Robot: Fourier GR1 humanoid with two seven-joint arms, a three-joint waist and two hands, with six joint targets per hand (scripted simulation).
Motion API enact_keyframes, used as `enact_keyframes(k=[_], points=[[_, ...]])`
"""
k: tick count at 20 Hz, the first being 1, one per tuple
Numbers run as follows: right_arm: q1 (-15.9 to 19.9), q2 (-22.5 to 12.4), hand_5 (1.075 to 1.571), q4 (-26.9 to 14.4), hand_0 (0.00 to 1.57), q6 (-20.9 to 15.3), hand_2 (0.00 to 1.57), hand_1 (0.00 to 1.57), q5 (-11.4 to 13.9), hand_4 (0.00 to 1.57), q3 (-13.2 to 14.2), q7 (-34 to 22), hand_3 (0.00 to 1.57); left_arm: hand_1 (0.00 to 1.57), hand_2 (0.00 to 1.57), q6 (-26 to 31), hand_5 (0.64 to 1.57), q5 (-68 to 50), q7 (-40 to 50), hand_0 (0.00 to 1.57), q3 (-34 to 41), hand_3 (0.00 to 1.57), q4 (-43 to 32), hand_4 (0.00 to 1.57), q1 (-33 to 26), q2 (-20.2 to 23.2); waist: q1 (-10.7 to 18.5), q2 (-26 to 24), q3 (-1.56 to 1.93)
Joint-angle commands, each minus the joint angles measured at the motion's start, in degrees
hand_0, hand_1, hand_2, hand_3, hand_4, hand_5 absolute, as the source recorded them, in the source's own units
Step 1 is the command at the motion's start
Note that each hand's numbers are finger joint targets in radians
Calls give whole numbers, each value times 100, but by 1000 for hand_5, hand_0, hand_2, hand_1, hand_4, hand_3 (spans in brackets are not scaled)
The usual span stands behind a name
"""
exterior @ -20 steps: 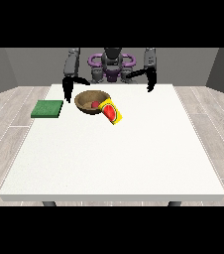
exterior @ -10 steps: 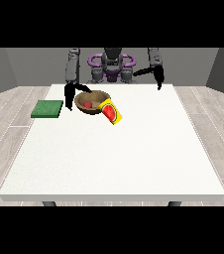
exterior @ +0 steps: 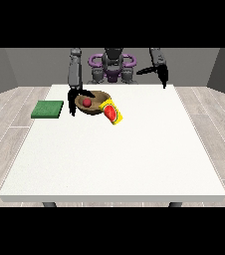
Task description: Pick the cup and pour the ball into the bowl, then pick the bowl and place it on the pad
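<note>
A brown bowl (exterior: pixel 95 108) stands at the table's far side with a red ball (exterior: pixel 87 102) inside it. A yellow cup (exterior: pixel 113 113) with a red inside lies on its side against the bowl's right edge. The green pad (exterior: pixel 48 109) lies flat to the left of the bowl. The hand at the view's left (exterior: pixel 75 98) is at the bowl's left rim, its thumb reaching over the rim and its fingers hanging down outside the wall. The hand at the view's right (exterior: pixel 162 74) is raised above the table's far right part, holding nothing, fingers pointing down.
The white table (exterior: pixel 114 159) stretches wide towards the camera in front of the bowl and cup. The robot's body stands behind the far edge, and grey wooden floor surrounds the table.
The arm at the view's right has lifted higher and swung outwards. The hand at the view's left has come down to the bowl's left rim. Bowl, cup and pad have stayed put.
</note>
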State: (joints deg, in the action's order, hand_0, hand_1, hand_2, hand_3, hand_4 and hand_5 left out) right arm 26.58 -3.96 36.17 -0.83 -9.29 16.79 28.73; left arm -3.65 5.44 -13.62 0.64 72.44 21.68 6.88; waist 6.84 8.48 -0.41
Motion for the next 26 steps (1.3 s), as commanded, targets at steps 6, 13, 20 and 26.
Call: enact_keyframes(k=[6,13,20,26], points=[[-485,-421,1536,-515,1571,-2023,1571,1571,1169,920,-379,-489,1570,0,0,202,1549,-28,-59,0,-219,0,361,568,227,-77,653,507,17],[-314,-554,1567,-117,1571,-2719,1571,1571,1765,892,-853,-1962,1179,0,0,382,1436,-250,-98,0,105,0,-202,934,35,104,384,-294,10],[465,-715,1565,448,1571,-2056,1571,1571,2142,806,-1535,-4363,889,0,0,120,1411,-297,38,0,539,0,-1058,998,-570,186,-636,-1805,24],[431,-1041,1570,1198,1571,-1392,1571,1571,1893,794,-1389,-4888,771,0,0,139,1410,-385,-193,0,785,0,-1082,999,-634,375,-933,-1500,39]])
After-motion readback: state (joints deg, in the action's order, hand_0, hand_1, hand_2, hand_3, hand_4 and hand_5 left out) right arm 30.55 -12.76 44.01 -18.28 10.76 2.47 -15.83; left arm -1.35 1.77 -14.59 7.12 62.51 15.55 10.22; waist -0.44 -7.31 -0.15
